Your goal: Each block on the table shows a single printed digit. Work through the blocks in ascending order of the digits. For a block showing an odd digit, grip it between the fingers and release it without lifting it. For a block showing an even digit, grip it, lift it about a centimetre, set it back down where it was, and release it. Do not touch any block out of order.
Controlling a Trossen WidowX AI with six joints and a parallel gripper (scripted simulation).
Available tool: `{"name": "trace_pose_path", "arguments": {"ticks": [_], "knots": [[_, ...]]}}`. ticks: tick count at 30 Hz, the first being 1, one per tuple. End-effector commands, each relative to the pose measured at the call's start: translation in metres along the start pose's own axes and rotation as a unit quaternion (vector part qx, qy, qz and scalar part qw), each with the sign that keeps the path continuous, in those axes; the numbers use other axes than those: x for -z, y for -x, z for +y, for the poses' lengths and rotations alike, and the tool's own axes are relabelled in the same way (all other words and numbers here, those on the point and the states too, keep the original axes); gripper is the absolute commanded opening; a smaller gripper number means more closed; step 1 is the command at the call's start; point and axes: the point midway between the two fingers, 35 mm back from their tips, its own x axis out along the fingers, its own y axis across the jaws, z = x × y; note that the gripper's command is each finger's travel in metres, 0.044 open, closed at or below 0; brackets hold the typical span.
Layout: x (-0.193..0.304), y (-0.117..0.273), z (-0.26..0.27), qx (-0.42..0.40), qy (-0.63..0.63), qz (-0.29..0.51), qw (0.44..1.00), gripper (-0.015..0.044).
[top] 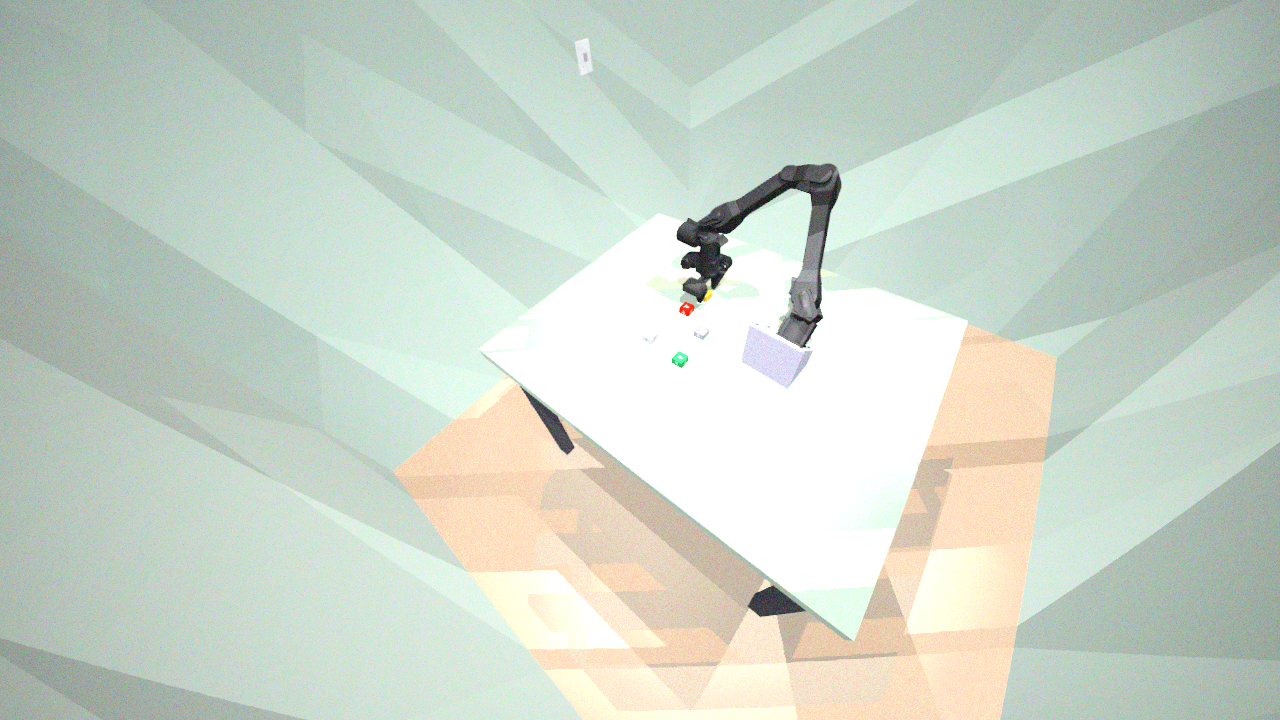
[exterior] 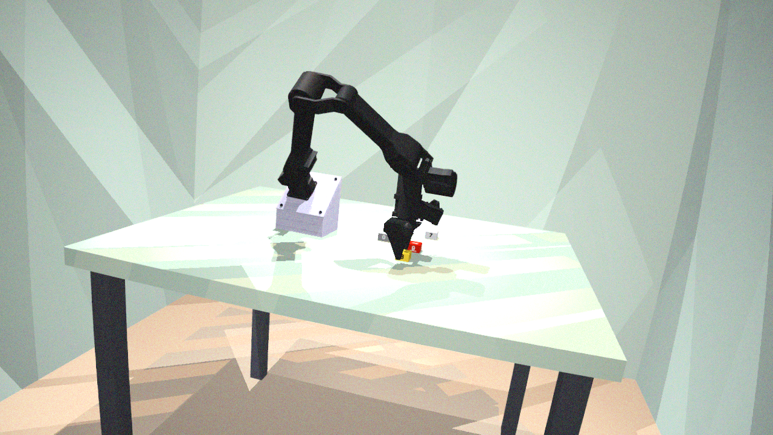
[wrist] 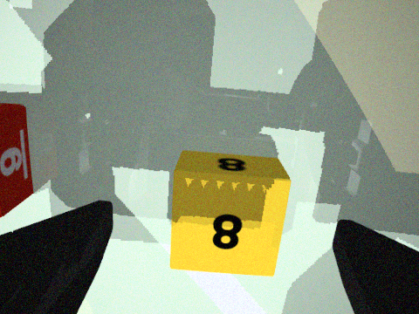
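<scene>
- Five small blocks show in the top view, spread over a pale, smooth table. A green block, a grey block and a white block stand apart from one another, presumably so each can be gripped alone. The matte black arm bends high from its lilac wedge base, bringing the gripper down beside the yellow block.
- From the exterior view, the grey block reads 0, the white one 7. The red block sits near the yellow one and seems to bear a 9; the green block cannot be made out. The fingers taper towards the table, a shape suited to low, cramped grips.
- In the wrist view, the crisp-edged yellow cube shows 8 on two faces and stands upright on the table, unheld. Both fingers are spread well clear of its sides. That fits a release after the even-digit lift, though the pose alone cannot prove it. A straight rise should spare the red block, likely next, a nudge from the nearer finger.
</scene>
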Motion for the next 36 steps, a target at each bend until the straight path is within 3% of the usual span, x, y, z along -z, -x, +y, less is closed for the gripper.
{"name": "trace_pose_path", "arguments": {"ticks": [1, 5, 10, 12, 17, 21, 33, 36], "knots": [[0.0, -0.001, 0.0, 0.001, 0.002, 0.001, 1.0, 0.04], [0.0, 0.033, 0.0, 0.001, 0.002, 0.001, 1.0, 0.04], [0.0, 0.036, 0.0, 0.001, 0.002, 0.001, 1.0, 0.04], [-0.001, 0.046, 0.001, 0.0, 0.002, 0.0, 1.0, 0.0348], [-0.001, 0.114, 0.001, -0.001, 0.002, 0.001, 1.0, 0.0216], [0.0, 0.116, 0.001, -0.001, 0.002, 0.001, 1.0, 0.012], [-0.001, 0.116, 0.004, -0.001, 0.002, 0.001, 1.0, 0.012], [-0.015, 0.117, 0.043, -0.004, 0.002, 0.0, 1.0, 0.012]]}}
